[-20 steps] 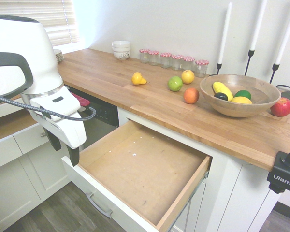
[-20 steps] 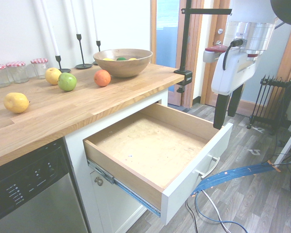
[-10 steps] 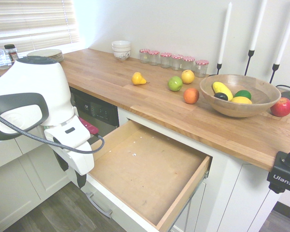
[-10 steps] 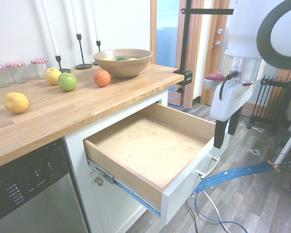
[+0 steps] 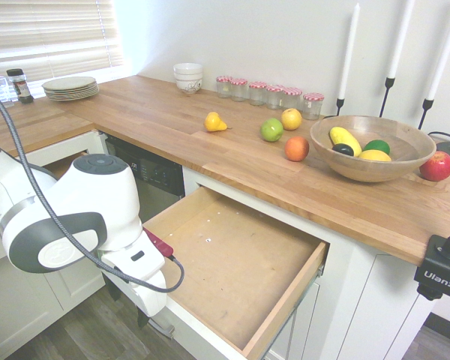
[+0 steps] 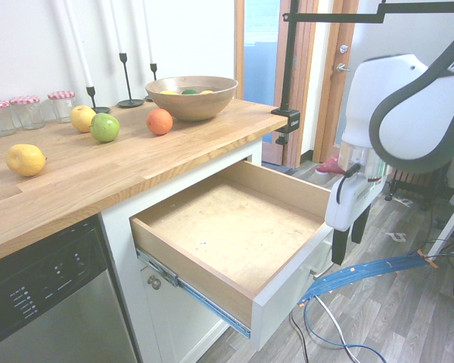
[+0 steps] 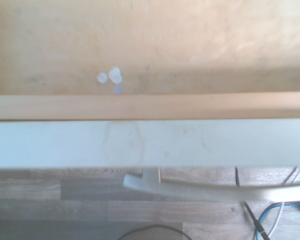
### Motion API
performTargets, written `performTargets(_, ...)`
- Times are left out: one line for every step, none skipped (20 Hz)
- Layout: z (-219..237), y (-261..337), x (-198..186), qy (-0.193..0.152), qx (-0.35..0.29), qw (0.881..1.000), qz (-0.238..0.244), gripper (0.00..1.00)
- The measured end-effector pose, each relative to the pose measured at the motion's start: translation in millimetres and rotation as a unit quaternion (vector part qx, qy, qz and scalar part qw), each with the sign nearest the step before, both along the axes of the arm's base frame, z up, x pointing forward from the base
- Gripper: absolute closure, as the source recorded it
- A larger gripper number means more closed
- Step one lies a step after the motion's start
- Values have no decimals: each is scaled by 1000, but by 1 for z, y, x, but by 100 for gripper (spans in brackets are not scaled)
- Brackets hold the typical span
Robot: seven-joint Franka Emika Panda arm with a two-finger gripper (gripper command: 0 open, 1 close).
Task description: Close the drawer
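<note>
- From where I stand, the wide, shallow drawer with a white front panel and pale wood sides (image 6: 234,227) is pulled out below the light wooden desk (image 5: 210,150).
- The white hand with two black fingers (image 6: 348,251) is open, its fingers apart and pointing down, gripping nothing.
- It hangs just outside the front panel, near the slim silver bar handle (image 7: 220,191); I can't tell whether it touches either one.
- Inside the drawer, a few small white spots (image 7: 115,75) show on the board bottom.
- Up on the desk, an orange fruit (image 6: 159,121) sits beside the round wooden bowl (image 6: 197,102).
</note>
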State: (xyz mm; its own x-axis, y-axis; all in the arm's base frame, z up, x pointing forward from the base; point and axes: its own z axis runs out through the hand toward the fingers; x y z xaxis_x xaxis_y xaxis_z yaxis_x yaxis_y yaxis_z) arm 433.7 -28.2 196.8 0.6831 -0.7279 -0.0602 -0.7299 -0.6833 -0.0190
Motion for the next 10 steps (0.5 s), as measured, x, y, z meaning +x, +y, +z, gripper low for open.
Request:
performTargets(-9, -1, 2, 3, 0, 1000, 1, 0)
performTargets(-17, -1, 4, 6, 1, 1000, 1, 0)
performTargets(-25, -2, 6, 9, 1, 1000, 0, 0)
performTargets(-31, -3, 9, 12, 2, 1000, 0, 0)
performTargets(-37, -5, 11, 13, 2, 1000, -1, 0)
performTargets(-42, -6, 13, 10, 2, 1000, -1, 0)
performTargets(-46, -7, 15, 4, 0, 1000, 2, 0)
performTargets(-50, -8, 16, -1, -1, 1000, 4, 0)
performTargets(-54, -9, 16, -9, -4, 1000, 7, 0)
performTargets(-57, -9, 17, -16, -7, 1000, 9, 0)
